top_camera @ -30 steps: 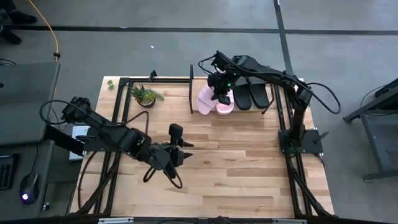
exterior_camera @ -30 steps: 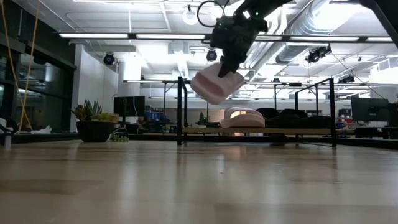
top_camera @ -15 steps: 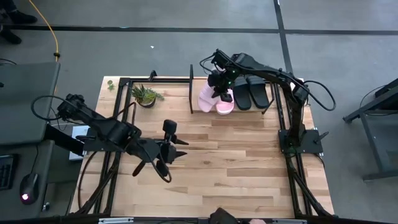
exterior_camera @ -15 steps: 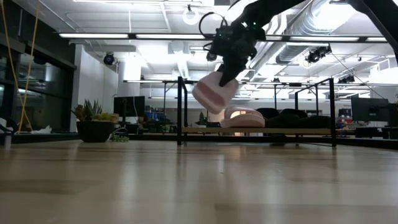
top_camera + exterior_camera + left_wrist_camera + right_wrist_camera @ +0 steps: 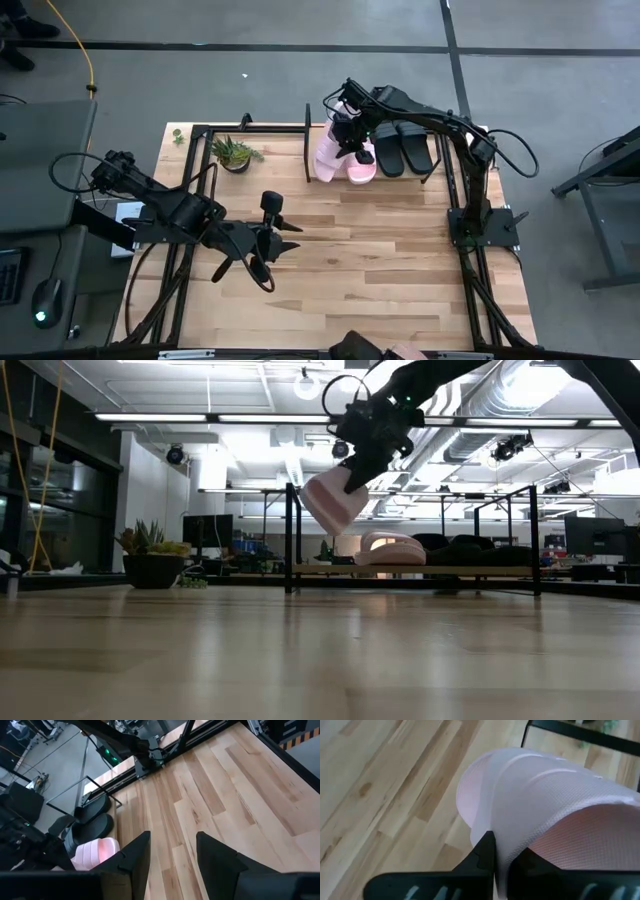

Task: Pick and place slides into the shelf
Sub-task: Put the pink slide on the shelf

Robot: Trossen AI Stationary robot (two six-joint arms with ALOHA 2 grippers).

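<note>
We see the right hand (image 5: 345,125) raised above the far side of the table (image 5: 400,270), its fingers clenched on the edge of 1 pale pink slide (image 5: 328,155). In the low view this slide (image 5: 333,503) hangs tilted in the air, clear of the shelf (image 5: 420,569) and over its left end, beside the shelf's upright black post (image 5: 291,540). The right wrist view shows the pink strap (image 5: 540,815) pinched between the 2 dark fingers (image 5: 482,855), with the table planks below it.

On the shelf (image 5: 425,170) the second pink slide (image 5: 364,166) lies on the board, and to its right the 2 black slides (image 5: 405,148) lie side by side. In the low view the resting pink slide (image 5: 388,548) sits left of the dark pair (image 5: 470,550).

The left hand (image 5: 282,236) waits high over the near-left part of the table, well apart from the shelf, its fingers released and spread with nothing between them; the left wrist view shows bare planks between the 2 fingers (image 5: 135,857).

A small potted plant (image 5: 235,153) stands on the far-left part of the table, left of the shelf.
</note>
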